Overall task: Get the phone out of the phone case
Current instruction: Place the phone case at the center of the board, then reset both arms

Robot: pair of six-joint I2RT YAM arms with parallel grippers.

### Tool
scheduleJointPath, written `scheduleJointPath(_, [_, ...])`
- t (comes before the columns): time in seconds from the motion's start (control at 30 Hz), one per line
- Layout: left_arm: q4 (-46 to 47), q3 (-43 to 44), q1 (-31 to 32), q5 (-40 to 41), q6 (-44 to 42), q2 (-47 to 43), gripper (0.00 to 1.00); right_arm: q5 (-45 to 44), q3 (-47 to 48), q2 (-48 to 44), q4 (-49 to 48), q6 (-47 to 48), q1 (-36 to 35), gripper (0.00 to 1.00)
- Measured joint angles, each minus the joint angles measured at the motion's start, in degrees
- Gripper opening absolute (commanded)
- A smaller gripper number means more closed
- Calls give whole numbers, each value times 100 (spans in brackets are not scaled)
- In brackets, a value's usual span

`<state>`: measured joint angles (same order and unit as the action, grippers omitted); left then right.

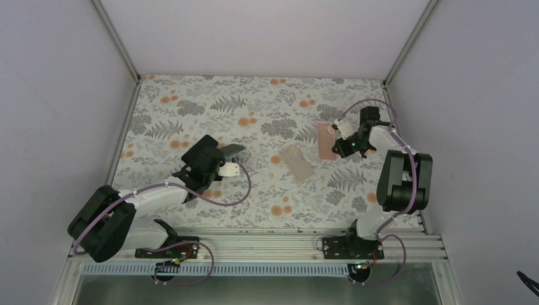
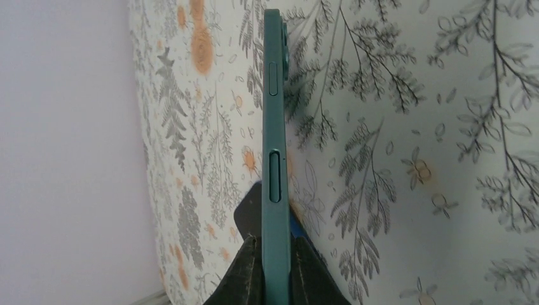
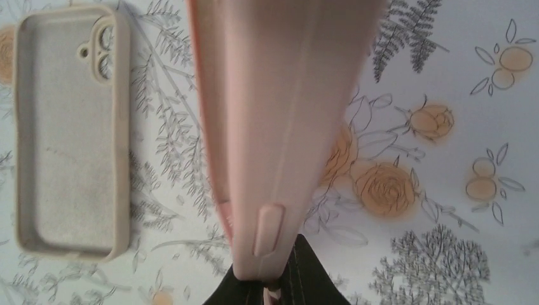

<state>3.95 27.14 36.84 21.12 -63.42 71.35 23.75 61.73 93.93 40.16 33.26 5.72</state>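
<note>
**A phone and a case held in the pincers, one empty case lying between them**

The beige case [image 1: 297,162] [image 3: 71,130] lies flat near the middle of the surface [image 1: 191,108], a little toward the right edge. Its open side faces up. It is empty: the right wrist view shows the bare inner lining and the camera opening [image 3: 100,46] in one corner.

The left pincer [image 1: 225,159] [image 2: 276,254] is closed on the bare teal phone [image 1: 234,150] [image 2: 274,159], left of the middle of the surface. In the left wrist view this phone is seen from its thin side. Two long buttons sit on that side, and the dark fingers [image 2: 245,279] press against both of its faces at the lower end.

The right pincer [image 1: 346,145] [image 3: 273,283] is clamped on the pink case [image 1: 327,141] [image 3: 279,108], near the right edge and toward the far half of the surface. One raised button cover [image 3: 267,230] shows on its side, close to the fingers. Whether it holds a phone, and whether it touches the surface, cannot be told.

The pink case and the beige case are near each other but apart. The teal phone is well apart from both. The surface has a print of grey ferns and orange flowers.
</note>
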Motion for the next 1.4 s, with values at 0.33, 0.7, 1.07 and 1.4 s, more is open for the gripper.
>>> scheduleJointPath(0.33, [472, -116, 433, -87, 304, 398, 62, 170, 98, 595, 94, -68, 321, 36])
scheduleJointPath(0.7, [-734, -238, 730, -881, 680, -129, 100, -118, 647, 678, 970, -181, 415, 99])
scheduleJointPath(1.07, [-3040, 1766, -372, -2520, 1084, -752, 100, 114, 811, -815, 1467, -264, -157, 100])
scheduleJointPath(1.4, [-3617, 3158, -1692, -3388, 1572, -581, 100, 566, 103, -1836, 245, -872, -184, 100])
